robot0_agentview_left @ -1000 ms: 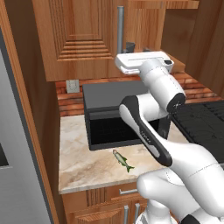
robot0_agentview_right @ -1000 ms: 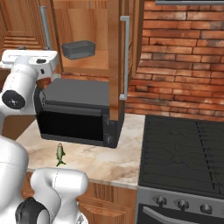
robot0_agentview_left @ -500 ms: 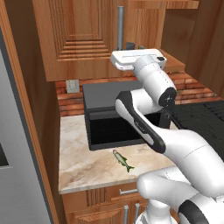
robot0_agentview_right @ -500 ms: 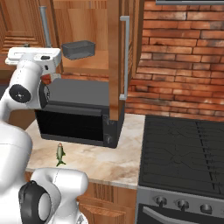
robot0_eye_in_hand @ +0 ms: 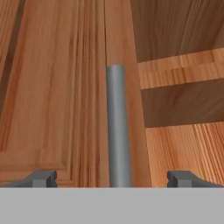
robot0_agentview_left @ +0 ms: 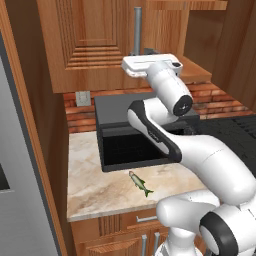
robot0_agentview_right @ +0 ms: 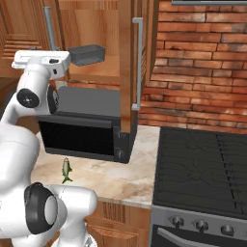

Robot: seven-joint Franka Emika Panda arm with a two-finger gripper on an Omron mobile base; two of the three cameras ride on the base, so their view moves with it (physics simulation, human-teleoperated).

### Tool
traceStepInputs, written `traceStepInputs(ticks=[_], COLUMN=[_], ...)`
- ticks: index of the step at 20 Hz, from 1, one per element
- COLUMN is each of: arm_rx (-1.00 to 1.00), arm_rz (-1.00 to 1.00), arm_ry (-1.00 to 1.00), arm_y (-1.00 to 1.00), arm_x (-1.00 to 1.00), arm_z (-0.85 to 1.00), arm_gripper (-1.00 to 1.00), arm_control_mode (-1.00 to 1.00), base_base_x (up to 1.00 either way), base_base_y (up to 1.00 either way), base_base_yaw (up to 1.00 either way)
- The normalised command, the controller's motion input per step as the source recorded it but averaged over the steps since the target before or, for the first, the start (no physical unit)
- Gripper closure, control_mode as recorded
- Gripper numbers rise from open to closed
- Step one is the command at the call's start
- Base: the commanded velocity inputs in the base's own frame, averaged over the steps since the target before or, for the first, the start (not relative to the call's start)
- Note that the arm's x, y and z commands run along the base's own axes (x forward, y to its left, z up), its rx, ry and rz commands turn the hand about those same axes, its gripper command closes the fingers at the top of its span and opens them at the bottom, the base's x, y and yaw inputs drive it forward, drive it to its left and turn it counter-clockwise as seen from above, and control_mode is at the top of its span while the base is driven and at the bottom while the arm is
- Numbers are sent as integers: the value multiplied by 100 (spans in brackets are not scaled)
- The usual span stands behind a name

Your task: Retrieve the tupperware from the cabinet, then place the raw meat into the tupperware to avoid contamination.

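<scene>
Here the gripper (robot0_eye_in_hand: 112, 178) stands wide open and empty, its fingertips (robot0_eye_in_hand: 43, 178) on either side of the silver bar handle (robot0_eye_in_hand: 118, 127) of the cabinet (robot0_agentview_right: 126, 58). The right door hangs open. Inside, the tupperware (robot0_agentview_right: 87, 54) sits on the wooden shelf (robot0_agentview_right: 103, 71), above the microwave (robot0_agentview_right: 87, 126). The raw meat (robot0_agentview_left: 140, 183) lies on the marble counter (robot0_agentview_left: 95, 185) just before the microwave.

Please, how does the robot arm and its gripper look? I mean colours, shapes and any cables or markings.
The arm is glossy white, built of thick rounded segments, with dark grey bands and round dark caps at the joints. The hand is a flat white block. The gripper has two small dark grey finger tips, blocky in shape. No cables or clear markings are visible.
</scene>
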Motion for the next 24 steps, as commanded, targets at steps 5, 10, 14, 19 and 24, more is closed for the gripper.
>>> traceStepInputs(ticks=[5, 10, 14, 19, 24], arm_rx=[0, 0, 0, 0, 0], arm_rz=[0, 0, 0, 0, 0], arm_ry=[0, 0, 0, 0, 0], arm_y=[7, 7, 6, 7, 7], arm_x=[30, 31, 31, 31, 31], arm_z=[-2, -2, -3, -4, -4], arm_gripper=[-100, -100, -100, -100, -100], arm_control_mode=[-100, -100, -100, -100, -100], base_base_x=[0, 0, 0, 0, 0], base_base_y=[0, 0, 0, 0, 0], base_base_yaw=[0, 0, 0, 0, 0])
